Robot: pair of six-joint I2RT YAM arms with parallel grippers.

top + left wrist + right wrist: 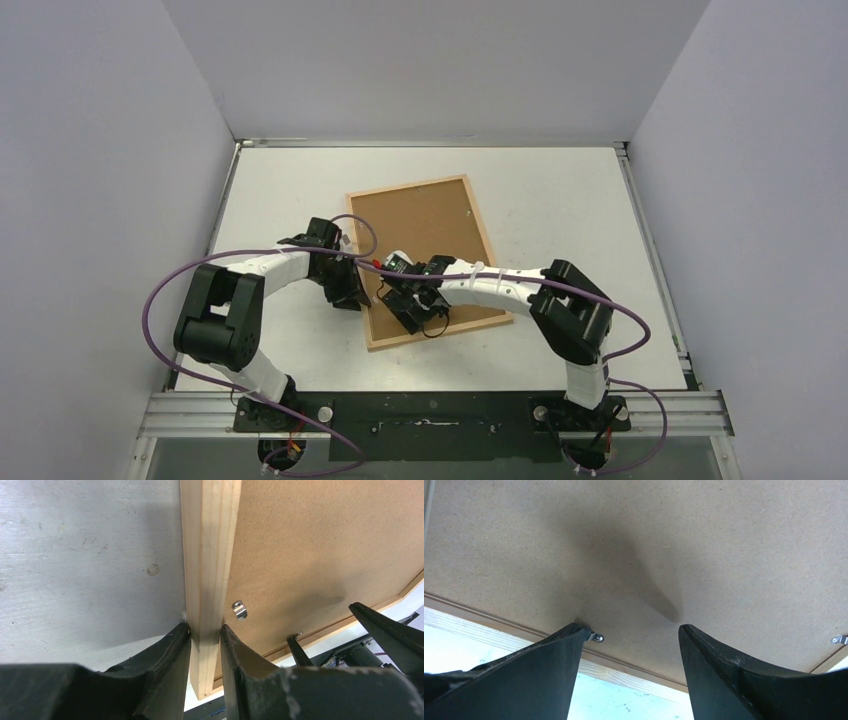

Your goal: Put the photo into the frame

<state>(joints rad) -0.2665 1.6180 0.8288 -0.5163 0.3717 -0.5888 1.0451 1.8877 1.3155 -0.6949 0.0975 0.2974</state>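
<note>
Frame (207, 555) on bench (75, 555), backing board (325, 545) inside. Left hand (205, 630) clenched on frame bar; right hand (633, 627) released over board.

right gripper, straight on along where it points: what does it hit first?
Most likely the brown backing board in the frame. The right gripper points down at it, jaws open, bare board between them. A small metal tab sits beside one fingertip; remaining gap unclear.
</note>
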